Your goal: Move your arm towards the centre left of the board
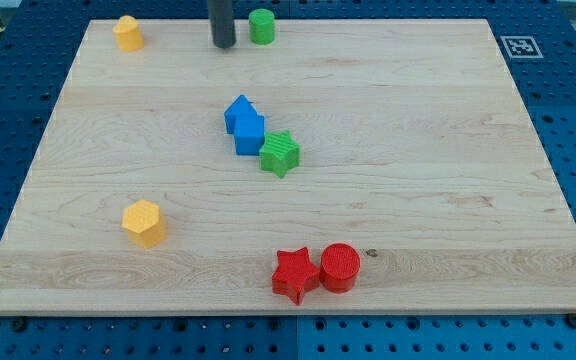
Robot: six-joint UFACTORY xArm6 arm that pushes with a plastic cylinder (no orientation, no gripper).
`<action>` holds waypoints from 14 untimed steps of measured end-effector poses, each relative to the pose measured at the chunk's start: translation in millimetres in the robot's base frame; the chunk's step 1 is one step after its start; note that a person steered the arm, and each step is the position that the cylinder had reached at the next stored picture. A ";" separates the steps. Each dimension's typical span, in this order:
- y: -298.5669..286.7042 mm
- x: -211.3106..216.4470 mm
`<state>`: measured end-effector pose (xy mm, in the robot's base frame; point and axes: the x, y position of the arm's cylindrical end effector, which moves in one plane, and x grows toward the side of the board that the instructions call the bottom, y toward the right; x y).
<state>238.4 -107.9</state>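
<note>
My tip (224,45) rests on the wooden board (448,150) near the view's top edge, just left of a green cylinder (261,26). A yellow block (128,32) sits further left at the top. Near the middle, two blue blocks (243,124) touch each other, with a green star (280,153) against their lower right. A yellow hexagon (143,222) lies at the lower left. A red star (295,273) and a red cylinder (340,266) sit side by side near the bottom edge.
A blue pegboard table (568,80) surrounds the board. A black-and-white marker tag (519,45) sits at the board's top right corner.
</note>
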 end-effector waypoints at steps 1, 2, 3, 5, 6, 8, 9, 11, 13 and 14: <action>-7.5 -22.6; -7.5 -30.9; -8.3 -29.3; -21.8 -19.9; -28.2 -19.9; -29.6 8.4; -32.0 20.5; -32.9 26.5; -36.6 49.6; -47.2 53.1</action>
<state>291.4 -155.0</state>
